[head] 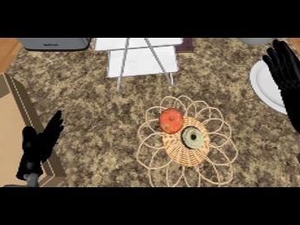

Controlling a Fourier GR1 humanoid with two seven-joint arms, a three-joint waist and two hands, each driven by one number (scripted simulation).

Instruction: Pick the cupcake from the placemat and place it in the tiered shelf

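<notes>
While your left hand point(40, 141) rests at the lower left with straight fingers, holding nothing, the cupcake point(171, 120) waits on the wicker placemat point(181, 173) beside a red fruit. Your right hand point(292, 83), fingers straight and empty, hovers over a white plate point(262, 85), near the tiered shelf point(142, 57).

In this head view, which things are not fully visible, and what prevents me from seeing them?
- White plate: right part hidden behind the right robot hand.
- Grey appliance: cut off by the view's top edge.
- Tiered shelf: its far part is cut by the top edge.
- Cupcake: seen from above only, so its sides stay hidden.
</notes>
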